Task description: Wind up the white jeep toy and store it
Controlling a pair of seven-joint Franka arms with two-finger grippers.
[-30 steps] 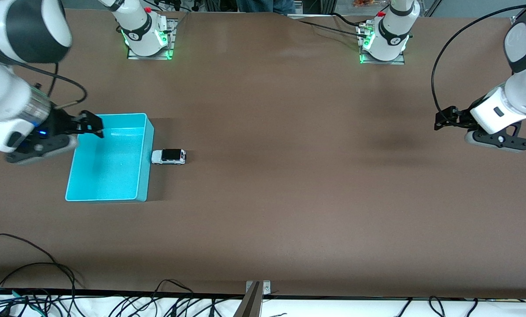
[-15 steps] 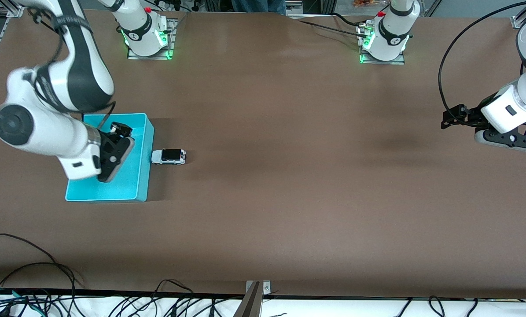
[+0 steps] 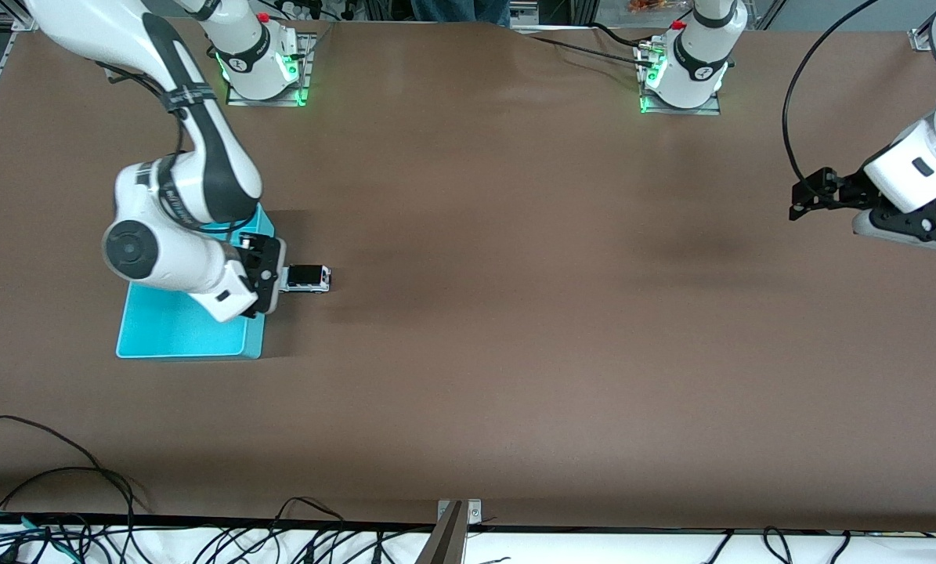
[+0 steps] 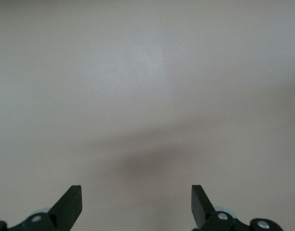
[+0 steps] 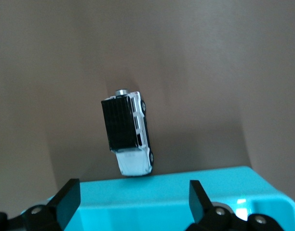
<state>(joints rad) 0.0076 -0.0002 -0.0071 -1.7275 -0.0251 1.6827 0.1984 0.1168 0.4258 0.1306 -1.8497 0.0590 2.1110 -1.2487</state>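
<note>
Boxy white jeep toy (image 5: 128,134) beside glossy cyan bin (image 3: 178,333); both grippers' jaws apart.

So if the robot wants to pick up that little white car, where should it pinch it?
Probably across its two long sides, coming straight down from above. The car sits upright on its wheels on the table, beside the blue bin, its narrow body fitting easily between open fingers. The right gripper hangs open over the bin's edge; the left gripper waits open.

White jeep toy (image 3: 305,278) upright; on table
</note>
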